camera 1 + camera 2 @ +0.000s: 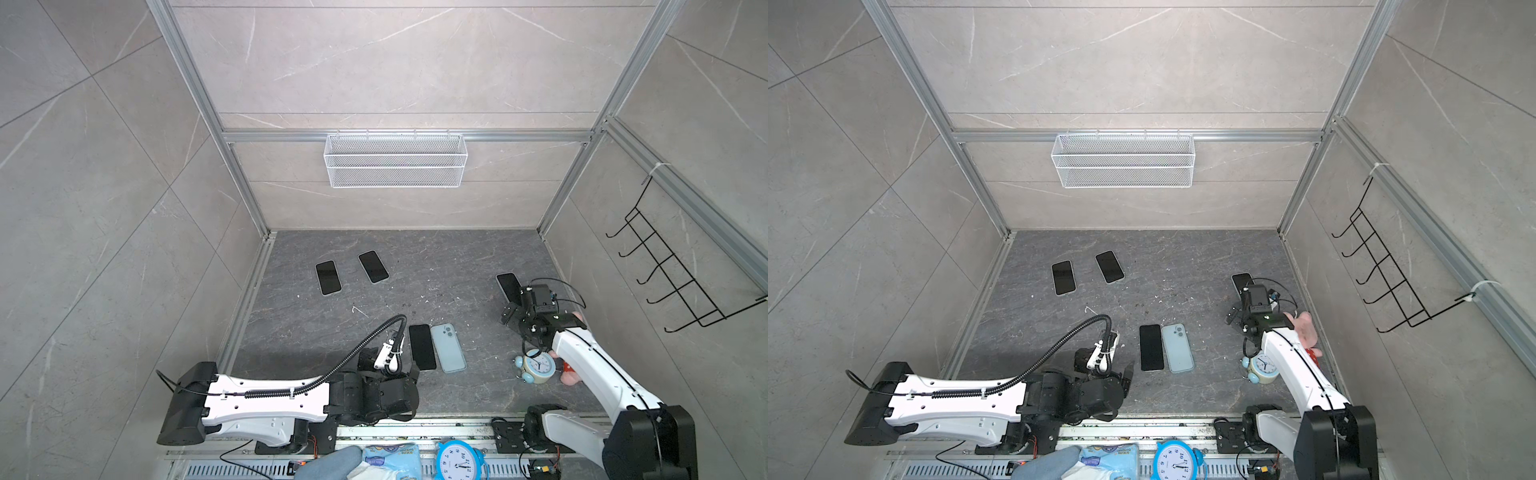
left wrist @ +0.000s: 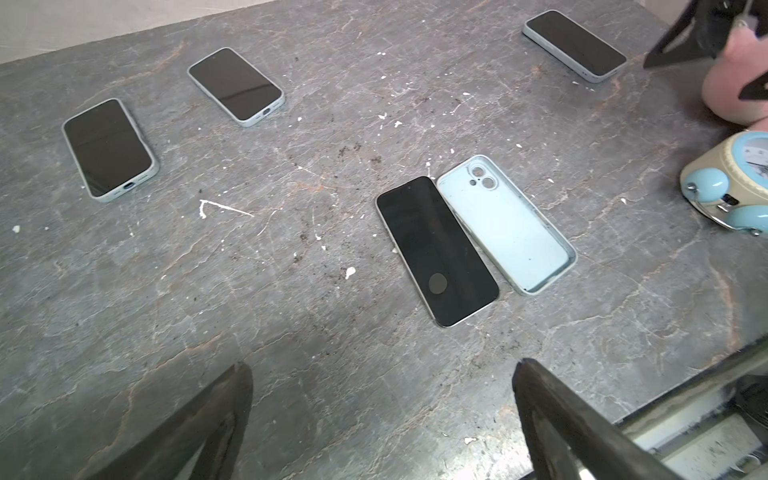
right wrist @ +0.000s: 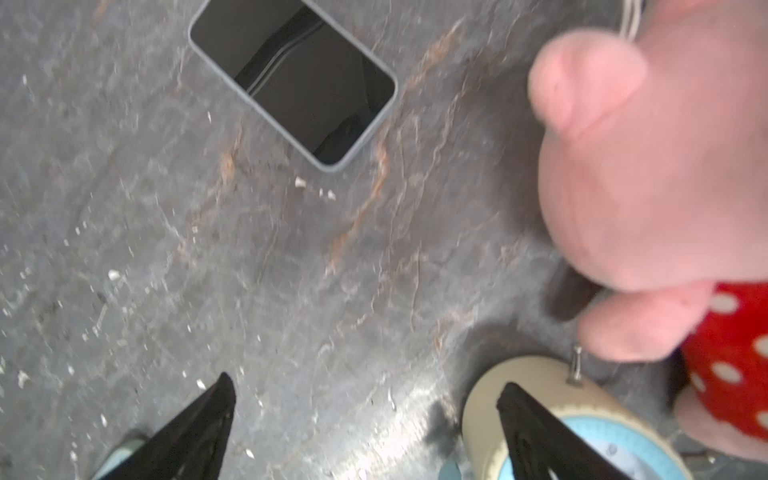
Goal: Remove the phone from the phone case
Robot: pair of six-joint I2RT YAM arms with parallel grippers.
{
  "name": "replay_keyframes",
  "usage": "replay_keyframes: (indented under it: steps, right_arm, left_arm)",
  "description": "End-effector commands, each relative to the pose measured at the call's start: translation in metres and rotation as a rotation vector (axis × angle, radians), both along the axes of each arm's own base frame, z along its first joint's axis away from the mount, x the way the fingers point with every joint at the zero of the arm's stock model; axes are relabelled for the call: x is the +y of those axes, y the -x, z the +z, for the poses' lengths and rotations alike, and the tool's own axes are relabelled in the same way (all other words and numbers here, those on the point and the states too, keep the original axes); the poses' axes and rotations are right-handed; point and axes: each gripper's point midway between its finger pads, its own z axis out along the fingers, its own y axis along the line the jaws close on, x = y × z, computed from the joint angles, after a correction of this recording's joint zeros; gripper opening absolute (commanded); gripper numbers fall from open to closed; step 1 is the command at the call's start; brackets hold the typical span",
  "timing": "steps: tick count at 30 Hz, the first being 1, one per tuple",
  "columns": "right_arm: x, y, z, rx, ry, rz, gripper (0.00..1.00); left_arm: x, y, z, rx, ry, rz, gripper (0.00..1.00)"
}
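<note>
Now the phone lies just at nine o'clock of its empty phone case; left gripper and right gripper gape, holding nothing. Removal looks done; next, the right gripper goes to grasp the cased phone at the back right.

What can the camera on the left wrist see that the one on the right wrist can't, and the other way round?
Left wrist only: the bare phone and two cased phones lying apart from it.

Right wrist only: the red dotted dress of the pink plush toy.

Both: a third cased phone, the plush toy's pink body, the alarm clock and the dark stone tabletop.
</note>
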Motion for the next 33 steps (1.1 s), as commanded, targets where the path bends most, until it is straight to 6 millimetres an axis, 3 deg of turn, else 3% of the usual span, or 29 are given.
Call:
replay_keyframes:
  steps: [1,6,15,23,33]
  right_arm:
    - [0.002,-0.028,0.012,-0.017,0.02,0.108,1.0]
    - [-0.008,-0.068,0.003,0.013,0.037,0.176,1.0]
    - [-0.033,-0.115,-0.046,0.118,0.018,0.243,1.0]
    - [-0.045,-0.142,-0.052,0.132,0.07,0.278,1.0]
    - [-0.057,-0.159,-0.069,0.195,0.09,0.337,1.0]
  left_arm:
    - [-0.023,0.001,0.02,0.0,0.09,-0.033,1.0]
    - [-0.059,0.015,0.015,0.112,0.216,-0.139,1.0]
    - [-0.069,0.004,-0.006,0.169,0.213,-0.131,1.0]
    - [-0.062,0.009,-0.002,0.162,0.278,-0.169,1.0]
    - [-0.018,0.003,0.018,0.038,0.297,-0.152,0.99]
